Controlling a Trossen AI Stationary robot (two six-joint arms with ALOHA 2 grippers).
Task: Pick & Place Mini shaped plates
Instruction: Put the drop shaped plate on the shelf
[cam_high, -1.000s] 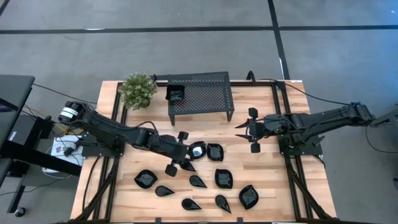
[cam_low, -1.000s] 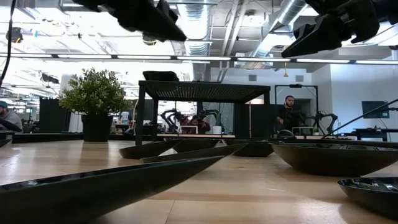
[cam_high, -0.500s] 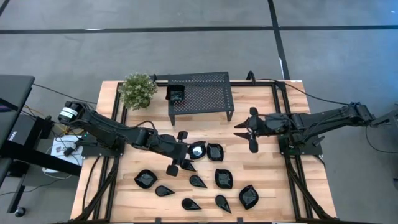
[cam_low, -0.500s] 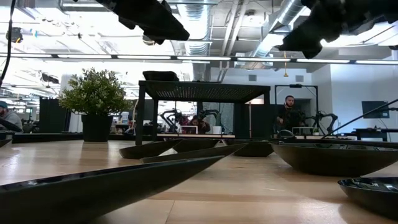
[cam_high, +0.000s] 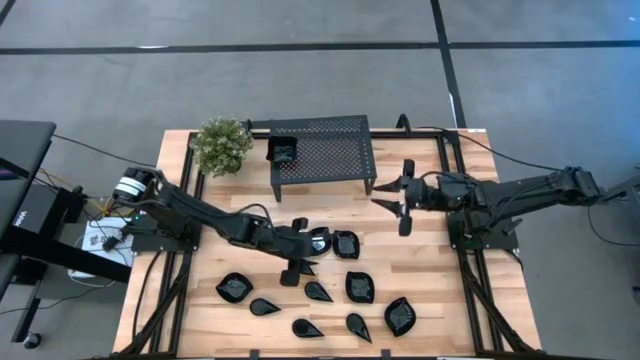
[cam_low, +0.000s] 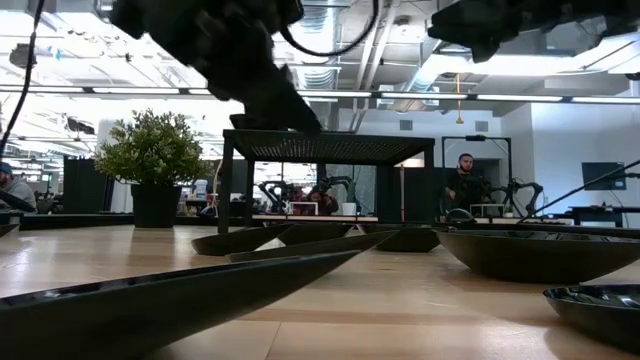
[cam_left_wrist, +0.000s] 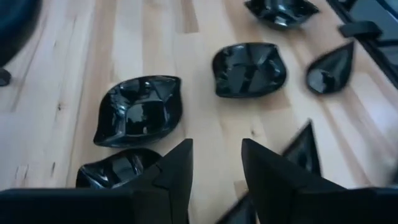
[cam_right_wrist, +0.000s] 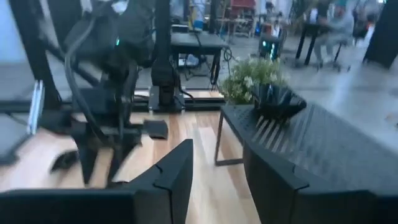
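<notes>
Several glossy black mini plates lie flat on the wooden table: a roundish one (cam_high: 318, 240), a squarish one (cam_high: 346, 244), and others near the table's near edge (cam_high: 360, 286) (cam_high: 264, 306). One more plate sits (cam_high: 284, 151) on the black perforated stand (cam_high: 335, 150). My left gripper (cam_high: 296, 248) hangs open just left of the roundish plate. In the left wrist view my left gripper (cam_left_wrist: 216, 168) shows plates ahead (cam_left_wrist: 140, 109) (cam_left_wrist: 249, 68) and touches none. My right gripper (cam_high: 404, 196) is open and empty in the air, right of the stand.
A potted plant (cam_high: 221, 144) stands at the far left beside the stand. Black rails (cam_high: 452, 200) run along the table's left and right sides. Bare wood lies between the stand and the plates. People and other arms show in the room behind (cam_low: 462, 180).
My left gripper has moved toward the table's right and come down toward the plates by the roundish one. My right gripper has drifted toward the far edge and the stand's right end. No plate has moved.
</notes>
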